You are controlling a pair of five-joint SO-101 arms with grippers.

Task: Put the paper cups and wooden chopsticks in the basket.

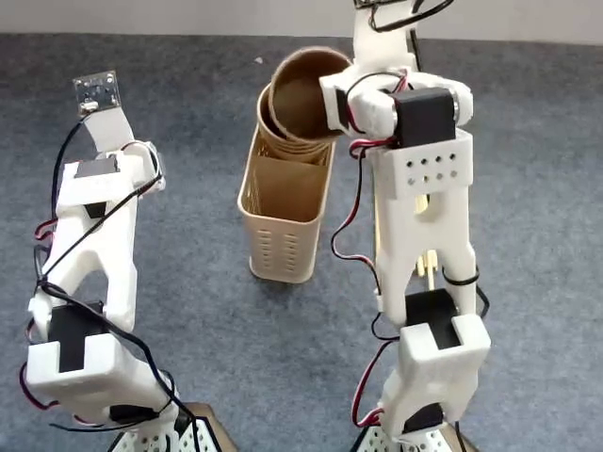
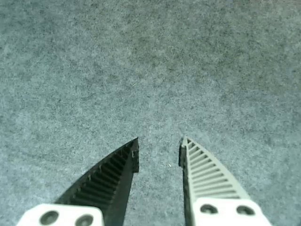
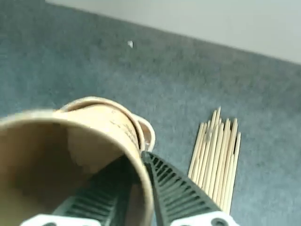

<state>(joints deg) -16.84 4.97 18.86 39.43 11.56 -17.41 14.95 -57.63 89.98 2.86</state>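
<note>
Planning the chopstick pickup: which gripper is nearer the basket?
Right. The right gripper, shut on the paper cups, is above the far end of the basket; the left gripper is open over carpet, apart from it.

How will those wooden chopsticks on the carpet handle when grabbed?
Probably stiff and light. The wooden chopsticks lie in a loose fanned bundle, so some will likely slip out. They may roll a little, though the carpet should damp that.
</note>
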